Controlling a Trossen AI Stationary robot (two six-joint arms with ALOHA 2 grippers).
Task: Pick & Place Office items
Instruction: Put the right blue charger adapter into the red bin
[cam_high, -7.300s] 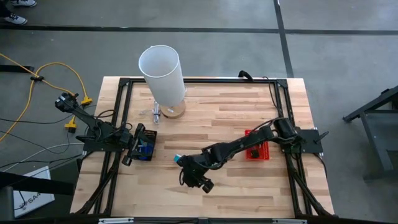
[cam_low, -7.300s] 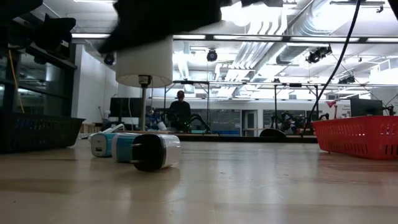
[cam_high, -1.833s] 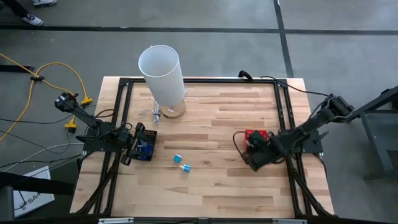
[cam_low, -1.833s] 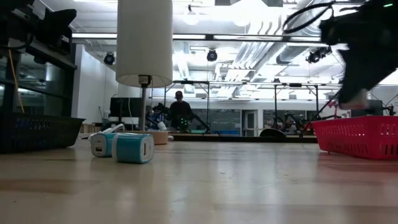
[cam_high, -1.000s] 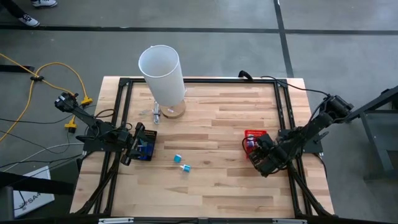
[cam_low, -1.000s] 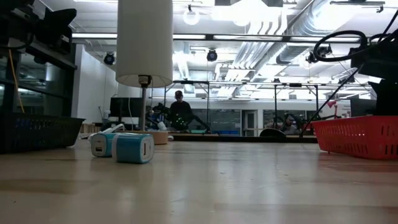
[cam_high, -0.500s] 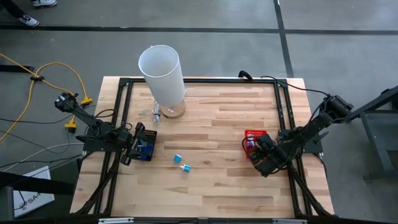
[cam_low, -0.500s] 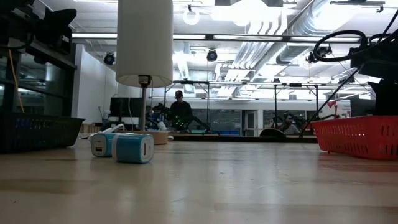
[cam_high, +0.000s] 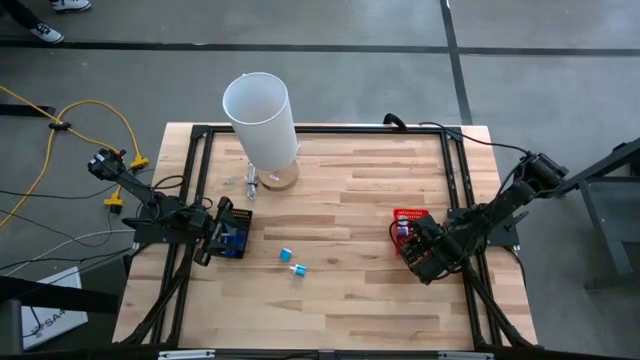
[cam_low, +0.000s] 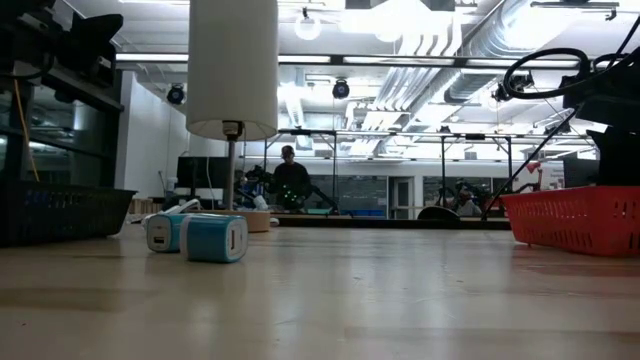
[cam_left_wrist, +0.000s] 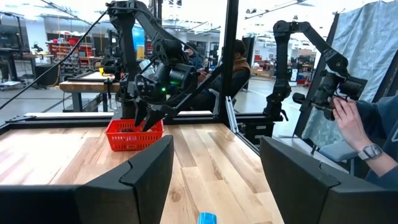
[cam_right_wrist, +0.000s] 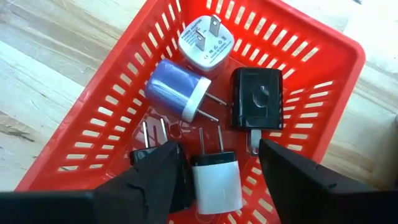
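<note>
The red mesh basket (cam_right_wrist: 323, 37) stands at the table's right (cam_high: 408, 214). In it lie a white plug cube (cam_right_wrist: 204, 43), a blue charger (cam_right_wrist: 177, 88), a black charger (cam_right_wrist: 257, 99) and a white charger (cam_right_wrist: 216, 180). Another black piece (cam_right_wrist: 149, 146) is partly hidden by a finger. My right gripper (cam_right_wrist: 219, 146) hangs open over the basket's near part, slanting down, with the white charger below the gap between its fingers. Two teal chargers (cam_high: 286, 255) (cam_high: 297, 269) lie on the wood left of centre. My left gripper (cam_left_wrist: 214, 180) waits open at the left edge (cam_high: 215, 240).
A tall white cylinder (cam_high: 262, 115) stands on a stand at the far left. A dark basket (cam_high: 235, 240) with blue pieces sits by my left gripper. Black frame rails (cam_high: 195, 180) run along the table's edges. A person's hand (cam_left_wrist: 348, 121) shows beyond the table.
</note>
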